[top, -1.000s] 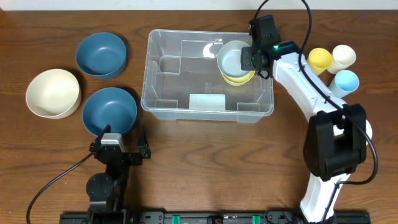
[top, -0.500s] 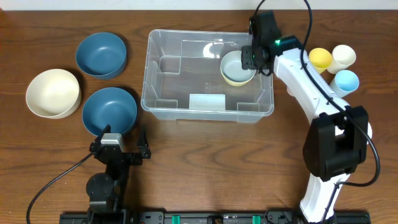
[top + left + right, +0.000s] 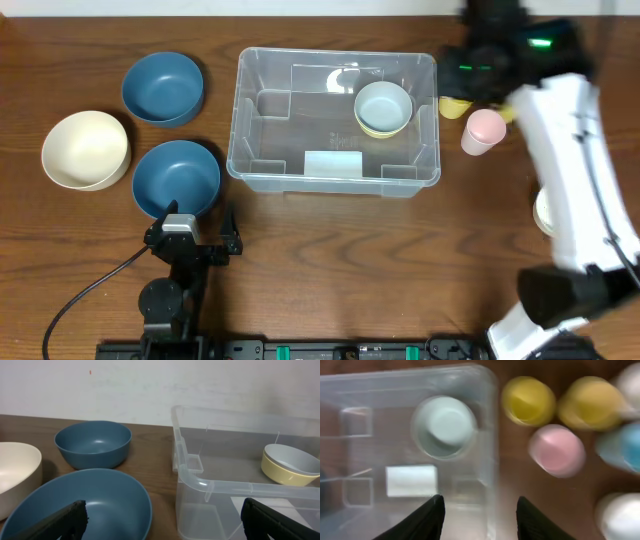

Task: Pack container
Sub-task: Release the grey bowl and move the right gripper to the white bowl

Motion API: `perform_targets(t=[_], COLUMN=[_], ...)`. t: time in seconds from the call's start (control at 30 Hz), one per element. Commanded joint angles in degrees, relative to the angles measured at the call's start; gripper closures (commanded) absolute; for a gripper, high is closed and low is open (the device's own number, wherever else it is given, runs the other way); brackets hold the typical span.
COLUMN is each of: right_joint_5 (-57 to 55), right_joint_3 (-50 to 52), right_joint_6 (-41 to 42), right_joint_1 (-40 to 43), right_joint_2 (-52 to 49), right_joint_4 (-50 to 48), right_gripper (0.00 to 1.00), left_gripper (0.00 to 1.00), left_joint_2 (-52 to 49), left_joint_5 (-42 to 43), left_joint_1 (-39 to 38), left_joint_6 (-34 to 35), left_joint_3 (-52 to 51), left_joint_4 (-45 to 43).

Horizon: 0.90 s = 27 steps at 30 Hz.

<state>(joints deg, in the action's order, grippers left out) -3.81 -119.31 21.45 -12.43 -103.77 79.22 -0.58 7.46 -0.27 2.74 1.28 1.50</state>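
The large clear rectangular plastic bin [image 3: 290,125] sits mid-table, long axis left to right, a pale-blue-in-yellow bowl stack [image 3: 383,108] inside, and the right gripper [image 3: 479,510], jaws apart and empty, hovers above its right wall, nearer the blurred pink cup [image 3: 556,451] than the spread-jawed left gripper [image 3: 192,238] is; other cups smear indistinctly.

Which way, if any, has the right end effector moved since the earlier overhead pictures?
Yes. The right end effector has moved right, out of the container, past its right wall, toward the pink cup.
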Motion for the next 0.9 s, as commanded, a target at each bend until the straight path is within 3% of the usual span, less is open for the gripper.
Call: perform_targets(t=[0.0,0.3,0.43,0.67,0.87], right_joint_5=[-0.5,-0.9,-0.4,2.1,7.4], right_joint_3=[-1.1,-0.9,3.2,20.4,38.1], right_joint_6=[3.8,3.8,1.8,1.9,2.1], right_joint_1=[7.9,29.4,37.9,49.1,53.1], right_joint_2=[5.9,11.8,12.9,15.8,16.5], right_joint_4=[4.6,17.7,18.1,12.8,1.4], right_gripper=[0.53,0.53,0.55,0.58,0.61], left_gripper=[0.02,0.02,0.02,0.02,0.02], left_joint_2=[0.2,0.2,0.2,0.2,0.2], left_joint_5=[0.6,0.6,0.6,0.6,0.6], left_joint_1=[-0.2,-0.2,-0.2,-0.2,-0.2], left_joint_6=[-0.5,-0.5,-0.5,-0.5,-0.5], left_joint_3=[-1.0,-1.0,-1.0,-1.0,-1.0], left_joint_4=[1.9,1.9,1.9,1.9,1.9])
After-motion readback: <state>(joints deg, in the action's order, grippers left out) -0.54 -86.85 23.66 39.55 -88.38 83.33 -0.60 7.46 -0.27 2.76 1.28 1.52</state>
